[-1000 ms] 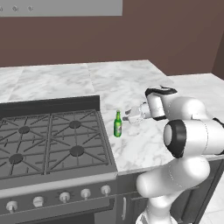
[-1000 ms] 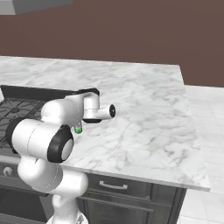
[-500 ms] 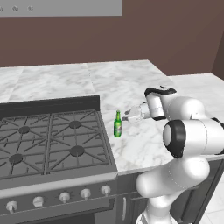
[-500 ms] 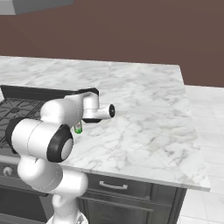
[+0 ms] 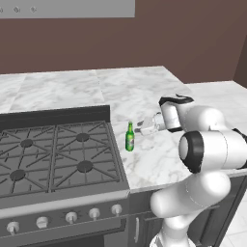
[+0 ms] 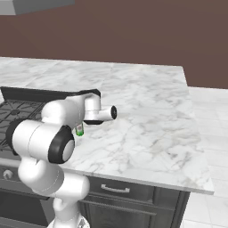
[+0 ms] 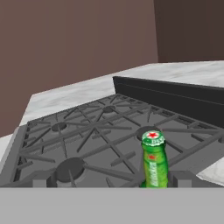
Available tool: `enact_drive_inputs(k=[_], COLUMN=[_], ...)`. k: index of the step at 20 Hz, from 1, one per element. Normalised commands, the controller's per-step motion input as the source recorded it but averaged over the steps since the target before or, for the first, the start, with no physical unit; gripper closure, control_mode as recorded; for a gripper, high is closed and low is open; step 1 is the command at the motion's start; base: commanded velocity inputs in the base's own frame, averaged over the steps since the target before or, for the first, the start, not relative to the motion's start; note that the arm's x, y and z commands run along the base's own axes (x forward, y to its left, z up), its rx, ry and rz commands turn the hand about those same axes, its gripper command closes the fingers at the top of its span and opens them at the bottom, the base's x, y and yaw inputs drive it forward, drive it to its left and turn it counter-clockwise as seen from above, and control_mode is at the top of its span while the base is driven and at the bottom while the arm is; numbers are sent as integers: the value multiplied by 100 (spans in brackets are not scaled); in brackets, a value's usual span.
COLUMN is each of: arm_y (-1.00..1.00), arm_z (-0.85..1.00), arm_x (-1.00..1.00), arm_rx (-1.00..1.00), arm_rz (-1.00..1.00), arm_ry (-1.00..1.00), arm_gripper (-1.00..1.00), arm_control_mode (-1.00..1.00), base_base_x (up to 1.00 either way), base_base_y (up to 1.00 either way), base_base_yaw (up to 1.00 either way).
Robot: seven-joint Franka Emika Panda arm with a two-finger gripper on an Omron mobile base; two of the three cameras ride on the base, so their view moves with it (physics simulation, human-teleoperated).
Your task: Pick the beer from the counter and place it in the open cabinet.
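The beer (image 5: 130, 137), a small green bottle with a red-starred cap, stands upright on the white marble counter (image 5: 144, 87) just right of the stove's edge. My gripper (image 5: 140, 129) hovers a short way to the bottle's right, level with its neck, pointing at it, open and holding nothing. In the hand view the beer (image 7: 154, 161) rises close at lower right, its capped top facing me, with the stove grates behind it. From the right base view only a sliver of the beer (image 6: 79, 130) shows behind my arm. The cabinet is below the counter.
A black gas stove (image 5: 53, 154) with raised grates and a dark back panel (image 5: 58, 116) fills the counter's left side. A grey hood (image 5: 67, 7) hangs above it. Marble counter (image 6: 147, 111) stretches to the right, ending in an edge above dark base cabinets (image 6: 116, 189).
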Motion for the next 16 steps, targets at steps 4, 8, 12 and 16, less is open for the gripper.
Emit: enact_drive_inputs(k=[4, 8, 12, 16], arm_y=[4, 5, 6, 8], arm_z=[-1, 0, 0, 0], arm_x=[6, 4, 5, 1], arm_rx=[0, 0, 0, 0], arm_rz=[0, 0, 0, 0], arm_ry=[0, 0, 0, 0], arm_gripper=[-100, -100, -100, -100], arm_control_mode=[-100, -100, -100, -100], base_base_x=[0, 0, 0, 0], base_base_y=[0, 0, 0, 0], base_base_yaw=[0, 0, 0, 0])
